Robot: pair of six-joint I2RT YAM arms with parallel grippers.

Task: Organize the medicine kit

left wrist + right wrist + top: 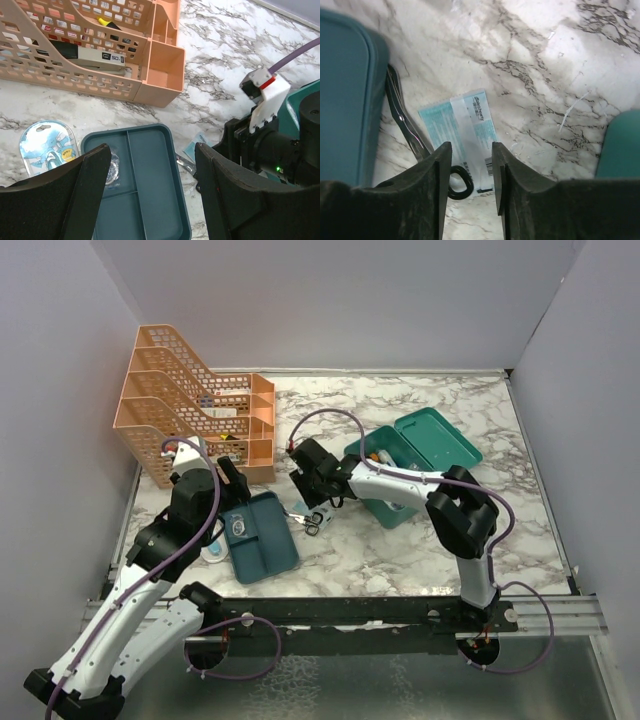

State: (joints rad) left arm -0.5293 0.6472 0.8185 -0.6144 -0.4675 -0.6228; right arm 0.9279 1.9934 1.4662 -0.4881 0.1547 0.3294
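1. I am hovering my left gripper (151,150) over the divided tray (270,550). Its jaws are standing wide apart with nothing between them.
2. I am pointing my right gripper (471,147) down just right of the tray. Its fingers are sitting a little apart and gripping nothing, and the gap is showing a packet (465,125) lying flat on the marble table (420,560).
3. The medicine kit (392,510) is sitting well to the right of the tray with its lid (440,438) swung open behind it. My right arm is reaching across its top.
4. The scissors (402,120) are lying just beside the tray's right edge. The packet is resting right next to them, on the side away from the tray.
5. A round blister pack (47,145) is lying just left of the tray.
6. The orange mesh rack (180,400) is standing behind the tray, close to its far edge.
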